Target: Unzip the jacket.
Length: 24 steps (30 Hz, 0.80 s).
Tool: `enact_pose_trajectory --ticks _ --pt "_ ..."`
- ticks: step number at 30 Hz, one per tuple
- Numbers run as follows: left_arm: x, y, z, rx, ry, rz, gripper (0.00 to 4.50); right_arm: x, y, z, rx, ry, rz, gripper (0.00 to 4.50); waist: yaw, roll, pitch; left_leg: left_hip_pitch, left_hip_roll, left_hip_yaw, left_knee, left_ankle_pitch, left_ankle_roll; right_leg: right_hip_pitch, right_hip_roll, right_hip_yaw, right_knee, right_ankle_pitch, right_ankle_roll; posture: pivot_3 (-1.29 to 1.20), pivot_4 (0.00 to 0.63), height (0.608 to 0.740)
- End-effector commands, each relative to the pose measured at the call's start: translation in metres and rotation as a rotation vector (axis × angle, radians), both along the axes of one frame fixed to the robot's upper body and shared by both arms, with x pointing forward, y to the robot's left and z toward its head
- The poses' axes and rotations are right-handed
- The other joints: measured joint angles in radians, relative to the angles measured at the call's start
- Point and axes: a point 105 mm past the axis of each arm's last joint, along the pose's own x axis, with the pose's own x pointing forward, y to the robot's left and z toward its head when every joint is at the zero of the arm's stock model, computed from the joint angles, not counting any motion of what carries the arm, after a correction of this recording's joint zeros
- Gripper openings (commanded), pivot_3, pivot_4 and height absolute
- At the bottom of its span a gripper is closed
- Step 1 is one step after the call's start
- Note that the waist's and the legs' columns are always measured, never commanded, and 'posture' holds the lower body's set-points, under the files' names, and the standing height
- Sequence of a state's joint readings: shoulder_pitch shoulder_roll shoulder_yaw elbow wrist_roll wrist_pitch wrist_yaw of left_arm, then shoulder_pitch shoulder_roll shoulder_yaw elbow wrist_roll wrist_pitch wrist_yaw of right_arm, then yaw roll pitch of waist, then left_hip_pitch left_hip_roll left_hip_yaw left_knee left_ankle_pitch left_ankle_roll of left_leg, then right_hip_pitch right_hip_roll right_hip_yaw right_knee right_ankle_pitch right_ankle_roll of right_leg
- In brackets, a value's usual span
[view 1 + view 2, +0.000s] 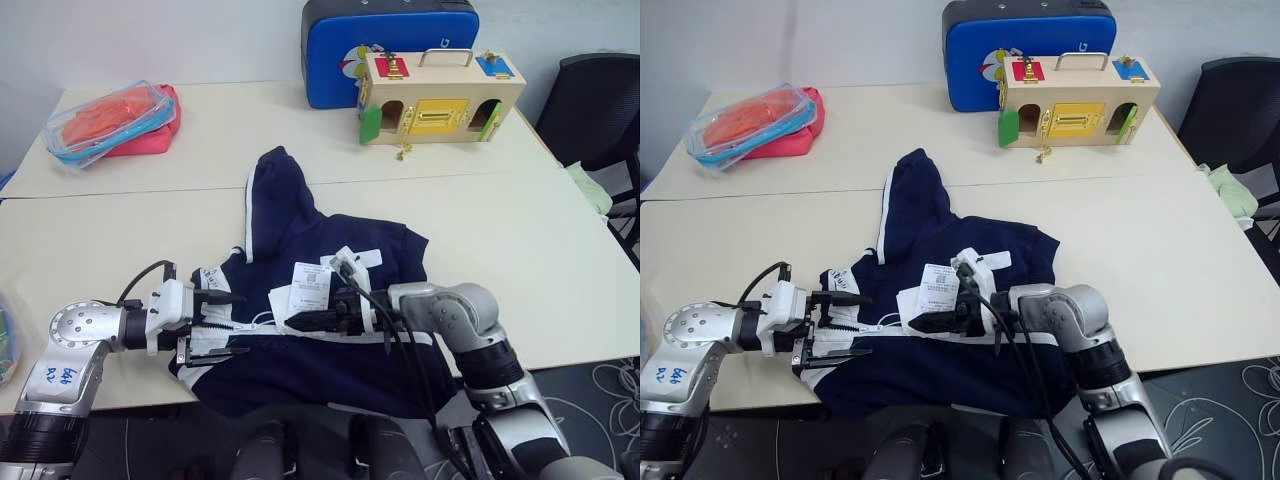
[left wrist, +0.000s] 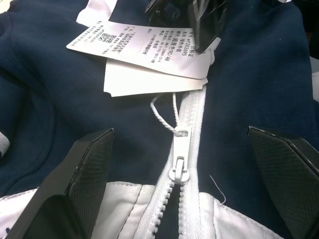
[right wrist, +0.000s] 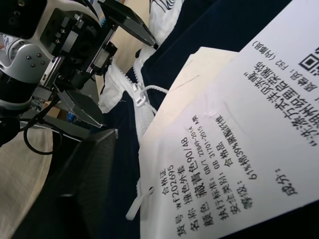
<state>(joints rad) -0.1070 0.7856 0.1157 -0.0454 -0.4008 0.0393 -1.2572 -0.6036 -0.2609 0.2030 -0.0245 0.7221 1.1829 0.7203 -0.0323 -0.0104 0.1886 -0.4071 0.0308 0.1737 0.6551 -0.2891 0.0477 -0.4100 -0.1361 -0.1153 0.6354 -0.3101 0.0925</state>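
Left end effector (image 1: 222,325) hovers fully open astride the white zipper pull (image 2: 178,172), apparently to grasp it, the jacket (image 1: 300,300) lying on the tabletop (image 1: 520,240), while right end effector (image 1: 318,320), partly closed, has a finger over the edge of the paper tags (image 1: 308,285).

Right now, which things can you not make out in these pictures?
- Right end effector: open or shut unclear, head views; one tip sits over the tags.
- Zipper beyond the pull: hidden by the tags, left wrist view.
- Tag print: too small, head views.
- Jacket hem: behind the arms, head views.
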Motion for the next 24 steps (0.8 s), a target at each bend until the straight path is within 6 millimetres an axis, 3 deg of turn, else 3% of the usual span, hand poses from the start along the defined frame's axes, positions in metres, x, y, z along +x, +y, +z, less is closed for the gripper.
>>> enact_pose_trajectory --ticks 1,7,8,16,24 --pt "0.0 -0.003 0.005 -0.014 -0.026 -0.02 4.5 -0.004 0.007 0.007 0.038 -0.009 0.05 2.27 0.0 0.0 0.0 0.0 0.0 0.0 0.0 0.0 0.0 0.0 0.0 0.0 0.0 0.0 0.0 0.0 0.15 0.74" --pt "0.011 -0.008 0.011 -0.021 -0.043 -0.042 4.5 -0.006 0.001 0.019 0.11 -0.001 0.073 0.2 0.0 0.0 0.0 0.0 0.0 0.0 0.0 0.0 0.0 0.0 0.0 0.0 0.0 0.0 0.0 0.0 0.15 0.74" --pt "0.014 -0.01 0.008 -0.006 -0.044 -0.058 4.5 -0.006 0.0 0.02 0.113 -0.001 0.072 0.02 0.001 0.0 0.0 0.0 0.0 0.0 0.001 0.0 0.0 0.0 0.0 0.0 0.001 0.0 0.0 0.0 0.15 0.74" --pt "0.028 -0.011 -0.03 0.081 0.025 -0.106 4.5 -0.001 -0.01 0.023 0.116 -0.04 0.035 0.02 -0.001 -0.001 -0.001 0.0 0.0 0.002 0.001 0.0 0.0 -0.001 0.002 -0.002 0.001 0.0 0.0 0.0 0.15 0.74" --pt "0.015 0.005 -0.055 0.144 0.135 -0.092 4.5 0.004 -0.04 0.032 0.095 -0.125 -0.053 0.02 -0.005 -0.001 -0.001 0.0 0.001 0.002 0.001 0.0 0.0 -0.001 0.001 0.0 0.001 0.0 0.0 0.0 0.15 0.74"
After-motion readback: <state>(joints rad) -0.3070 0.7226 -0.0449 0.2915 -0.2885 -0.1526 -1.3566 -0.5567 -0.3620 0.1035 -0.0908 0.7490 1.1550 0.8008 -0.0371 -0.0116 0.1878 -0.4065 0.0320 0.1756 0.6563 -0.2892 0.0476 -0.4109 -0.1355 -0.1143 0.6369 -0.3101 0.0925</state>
